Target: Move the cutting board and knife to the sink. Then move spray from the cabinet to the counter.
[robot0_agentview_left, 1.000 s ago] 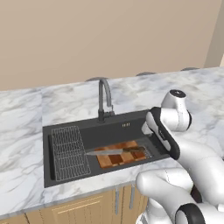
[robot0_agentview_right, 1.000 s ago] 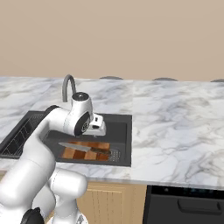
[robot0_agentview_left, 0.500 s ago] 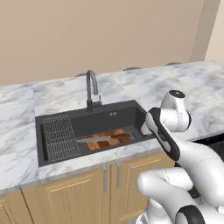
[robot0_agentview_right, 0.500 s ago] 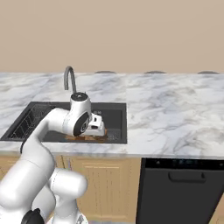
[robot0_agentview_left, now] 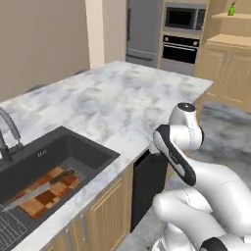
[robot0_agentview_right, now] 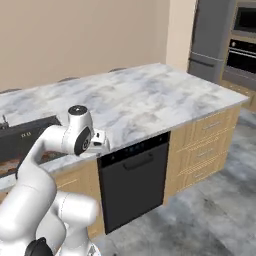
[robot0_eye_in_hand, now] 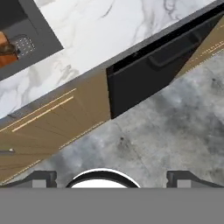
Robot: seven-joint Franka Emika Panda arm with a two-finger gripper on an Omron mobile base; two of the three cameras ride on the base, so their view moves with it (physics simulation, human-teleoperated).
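Observation:
The checkered cutting board lies in the dark sink at the lower left, and the knife rests on top of it. A corner of the board also shows in the hand view. Far off at the top right, the green spray stands on a shelf of the tan cabinet. My gripper hangs open and empty over the floor, just in front of the marble counter, with both fingertips spread wide.
A black dishwasher sits under the counter right by my hand. The steel microwave and oven stand in the wall beside the cabinet. Grey floor opens to the right. The faucet rises at the sink's left.
The base has driven and turned right, so the whole scene shifted: the sink slid to the left edge and the cabinet wall came into view. The gripper stays open and empty.

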